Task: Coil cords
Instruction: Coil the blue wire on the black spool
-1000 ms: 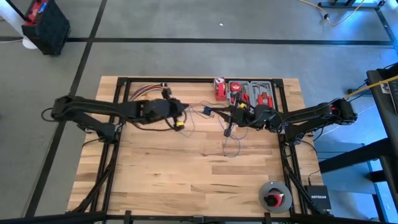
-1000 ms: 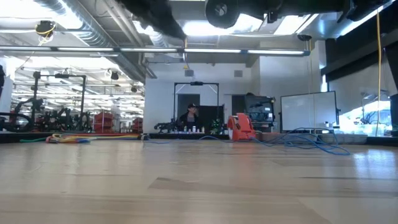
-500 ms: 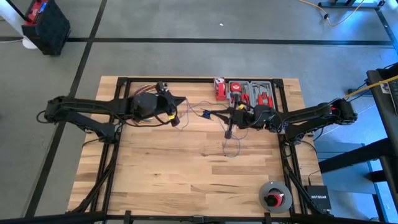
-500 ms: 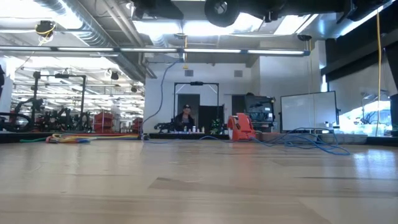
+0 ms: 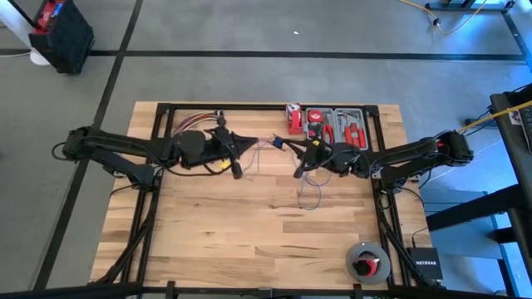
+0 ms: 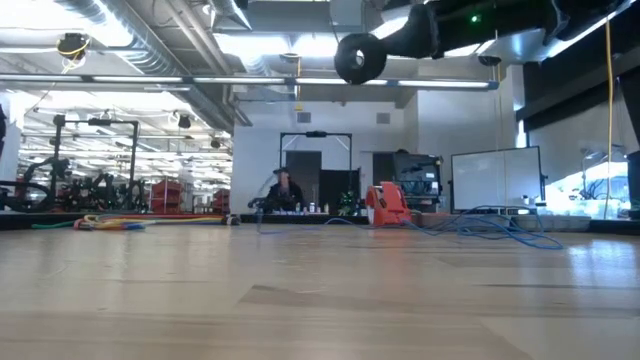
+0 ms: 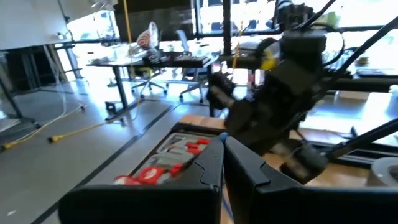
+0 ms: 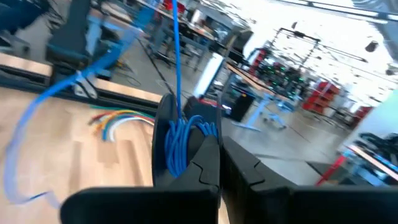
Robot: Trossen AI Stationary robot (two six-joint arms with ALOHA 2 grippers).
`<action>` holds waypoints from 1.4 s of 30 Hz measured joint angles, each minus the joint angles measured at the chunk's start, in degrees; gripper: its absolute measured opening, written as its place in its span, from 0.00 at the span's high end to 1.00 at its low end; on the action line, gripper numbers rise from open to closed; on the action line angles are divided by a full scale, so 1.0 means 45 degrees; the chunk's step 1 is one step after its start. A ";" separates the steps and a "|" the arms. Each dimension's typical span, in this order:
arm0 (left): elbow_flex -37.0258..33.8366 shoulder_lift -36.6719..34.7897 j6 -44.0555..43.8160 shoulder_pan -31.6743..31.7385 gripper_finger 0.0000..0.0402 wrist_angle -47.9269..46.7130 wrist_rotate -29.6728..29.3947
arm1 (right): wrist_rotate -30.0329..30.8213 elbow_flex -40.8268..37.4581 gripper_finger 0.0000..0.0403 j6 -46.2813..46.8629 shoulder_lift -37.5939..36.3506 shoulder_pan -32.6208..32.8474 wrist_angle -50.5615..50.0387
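High view: both my arms reach in over the far half of the table (image 5: 249, 241). My left gripper (image 5: 235, 172) hangs left of centre. My right gripper (image 5: 298, 172) hangs right of centre, just in front of the tool tray (image 5: 335, 123). The cord (image 5: 309, 195) runs between the two grippers, and a loose loop trails on the wood below my right gripper.

Low view: blue cord lies scattered on the far table edge. The arms pass overhead; only my right fingers show.

Left wrist view: my left fingers (image 7: 208, 165) are pressed together. Whether they pinch the cord, I cannot tell.

Right wrist view: my right fingers (image 8: 208, 155) are clamped on a black spool wound with blue cord. One strand rises away from the spool; another arcs out over the table.

Status, as judged: coiling is partly done. A few turns are gathered at my right gripper; the trailing loop and the span remain. The span's long axis runs left to right across the table.
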 joint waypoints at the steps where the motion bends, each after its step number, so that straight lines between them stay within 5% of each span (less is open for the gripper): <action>1: 0.0000 0.0145 0.0003 -0.0067 0.99 0.0248 -0.0002 | 0.0131 0.0000 0.99 -0.0024 0.0069 -0.0001 0.0017; 19: 0.0024 0.3699 0.0426 -0.0024 1.00 0.4993 0.0501 | 0.0528 0.0004 0.99 0.0242 0.0168 -0.0024 0.0287; 29: 0.0979 0.5456 0.0678 0.0098 1.00 0.3732 0.0681 | -0.0219 0.0321 0.99 0.1073 0.0168 0.0000 0.0330; 42: 0.1020 0.5520 0.0343 0.0147 0.99 0.1574 0.0573 | -0.1272 0.0325 0.99 0.2430 -0.0493 0.0015 0.0549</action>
